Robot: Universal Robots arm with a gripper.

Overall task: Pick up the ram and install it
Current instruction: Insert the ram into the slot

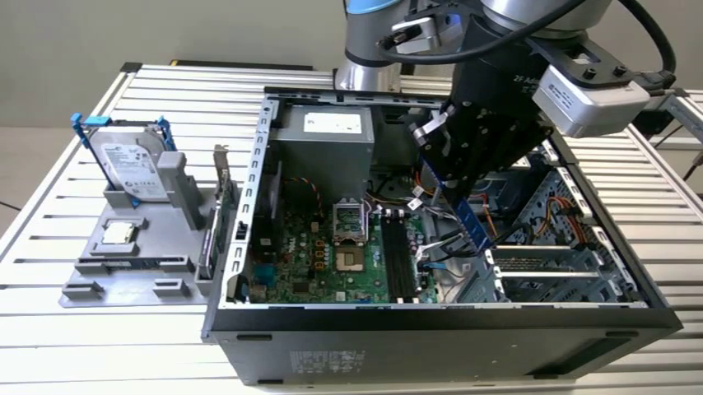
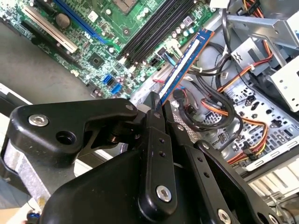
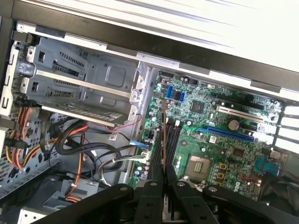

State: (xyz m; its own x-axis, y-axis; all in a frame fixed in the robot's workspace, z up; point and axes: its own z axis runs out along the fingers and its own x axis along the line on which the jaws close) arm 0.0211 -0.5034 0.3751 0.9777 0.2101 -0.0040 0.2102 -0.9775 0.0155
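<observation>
**Blue ram gripped above the open computer case**

Starting at the exterior view's left, on the slatted aluminium table (image 1: 39, 214): a grey plastic holder tray (image 1: 110, 284). Held in it: one large silver hard drive with blue rails (image 1: 130, 169), standing upright on its edge, and one small square silver processor chip (image 1: 118, 233), lying flat just in front of the drive.

Next to the tray: one black open-sided computer case (image 1: 439, 341). Inside it, from left to right:
- a green motherboard (image 1: 308, 263) on the floor of the case
- a grey metal power supply box (image 1: 329, 132) at the far wall
- black memory slots (image 1: 401, 263) side by side, exact number not sure
- a bundle of black and orange cables (image 2: 233, 122)
- a grey metal drive cage (image 1: 561, 271) at the exterior view's right

Above the case: one black two-finger gripper (image 1: 456, 181), also seen in both wrist views (image 2: 156, 107) (image 3: 163, 179). Fingers (image 2: 156, 144) closed tightly near the middle of the long, narrow, flat blue circuit-board ram (image 1: 475, 224).

Ram (image 2: 187, 58) hanging tilted down into the case, lower end over the cables, just beside the memory slots on the exterior view's right. Apart from the slots, not yet seated in any of them. Seen edge-on in the first wrist view (image 3: 163, 140).

Counted: one ram, one hard drive, one processor chip, one tray, one case, one gripper with two fingers.
</observation>
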